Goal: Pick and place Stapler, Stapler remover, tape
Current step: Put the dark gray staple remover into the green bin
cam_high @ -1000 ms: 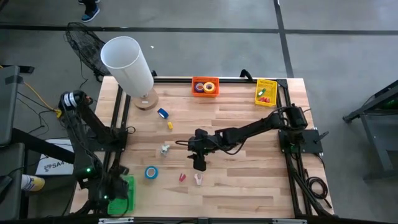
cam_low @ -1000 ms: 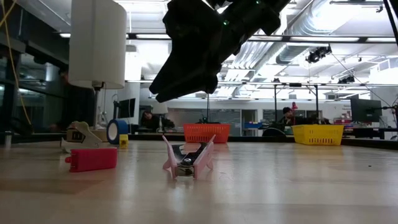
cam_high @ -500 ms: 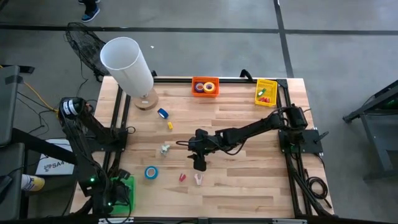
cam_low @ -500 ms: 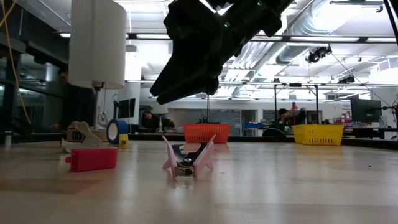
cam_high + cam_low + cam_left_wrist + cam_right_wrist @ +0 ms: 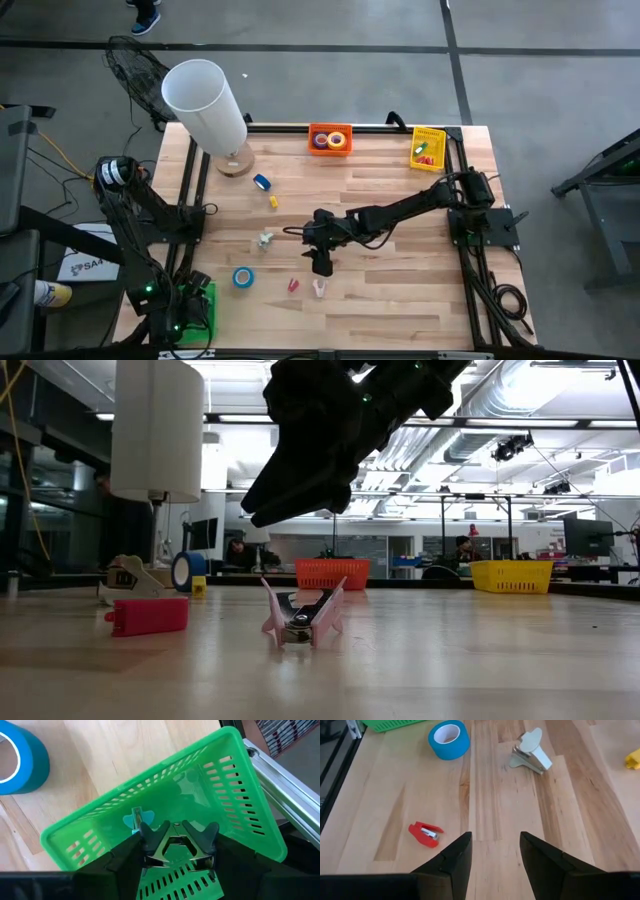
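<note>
My right gripper (image 5: 320, 266) (image 5: 495, 837) is open and hangs above the table's middle, touching nothing. Past its fingers lie a small red stapler (image 5: 425, 833), a blue tape roll (image 5: 449, 739) and a pale staple remover (image 5: 530, 752). A pink staple remover (image 5: 300, 618) (image 5: 319, 289) rests on the wood just near of the gripper. A second blue tape roll (image 5: 262, 182) lies farther back. More tape rolls sit in the orange basket (image 5: 330, 139). My left gripper (image 5: 176, 831) is open over the green basket (image 5: 240, 780), which holds a small teal item (image 5: 134, 820).
A tall white cylinder on a round base (image 5: 205, 100) stands at the far left corner. A yellow basket (image 5: 428, 148) with small items sits at the far right. A small yellow item (image 5: 273, 201) lies left of centre. Bare wood shows on the right half.
My left arm's elbow has shifted a little toward the near edge, while its gripper has stayed over the green basket. The right arm and the objects have kept still.
</note>
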Motion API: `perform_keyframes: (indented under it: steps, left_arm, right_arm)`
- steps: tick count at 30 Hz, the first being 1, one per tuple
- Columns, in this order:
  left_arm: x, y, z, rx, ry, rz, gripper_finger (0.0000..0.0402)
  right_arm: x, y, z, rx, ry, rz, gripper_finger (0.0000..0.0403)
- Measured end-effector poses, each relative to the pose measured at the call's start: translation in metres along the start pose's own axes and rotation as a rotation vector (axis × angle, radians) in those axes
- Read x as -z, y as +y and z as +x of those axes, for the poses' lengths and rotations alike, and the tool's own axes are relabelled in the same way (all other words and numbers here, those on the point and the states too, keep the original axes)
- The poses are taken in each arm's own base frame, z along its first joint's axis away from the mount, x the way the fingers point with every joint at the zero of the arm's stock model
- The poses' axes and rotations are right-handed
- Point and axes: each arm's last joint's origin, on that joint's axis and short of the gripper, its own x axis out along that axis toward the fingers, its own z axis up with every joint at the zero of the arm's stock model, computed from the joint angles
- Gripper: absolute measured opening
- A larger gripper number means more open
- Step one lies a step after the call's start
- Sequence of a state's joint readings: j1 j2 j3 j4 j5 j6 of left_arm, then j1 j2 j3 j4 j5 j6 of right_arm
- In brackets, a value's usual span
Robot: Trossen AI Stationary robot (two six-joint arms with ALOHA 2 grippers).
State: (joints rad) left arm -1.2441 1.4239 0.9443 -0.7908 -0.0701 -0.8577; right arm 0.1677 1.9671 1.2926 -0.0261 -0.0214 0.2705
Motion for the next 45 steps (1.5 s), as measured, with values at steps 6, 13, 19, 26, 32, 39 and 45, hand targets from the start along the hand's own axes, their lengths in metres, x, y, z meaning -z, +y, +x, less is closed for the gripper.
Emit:
perform_keyframes:
  steps: [6,13,19,26,32,39,45]
  left_arm:
    - [0.0,0.0,0.0,-0.002,-0.002,0.018,0.0211]
    - [-0.001,-0.001,-0.001,0.029,0.002,0.009,0.0212]
    - [0.0,0.001,-0.012,0.065,-0.013,0.007,0.0212]
    - [-0.001,0.001,-0.013,0.051,-0.044,0.207,0.0208]
    - [-0.001,0.002,-0.013,0.043,-0.049,0.259,0.0198]
    - [0.0,0.002,-0.013,0.04,-0.039,0.237,0.0175]
    - [-0.002,0.003,-0.013,0.051,-0.026,0.197,0.0205]
  right_arm:
    - [0.0,0.0,0.0,-0.011,0.004,0.001,0.0156]
    - [0.0,0.0,0.0,-0.011,0.006,0.0,0.0156]
    - [0.001,0.0,0.0,-0.01,0.007,-0.001,0.0157]
    - [0.001,0.0,0.0,-0.009,0.011,-0.001,0.0158]
    - [0.002,0.0,0.0,0.003,0.018,-0.001,0.0157]
    - [0.002,-0.001,0.0,0.01,0.021,-0.001,0.0156]
    - [0.003,-0.001,0.0,0.012,0.03,0.001,0.0157]
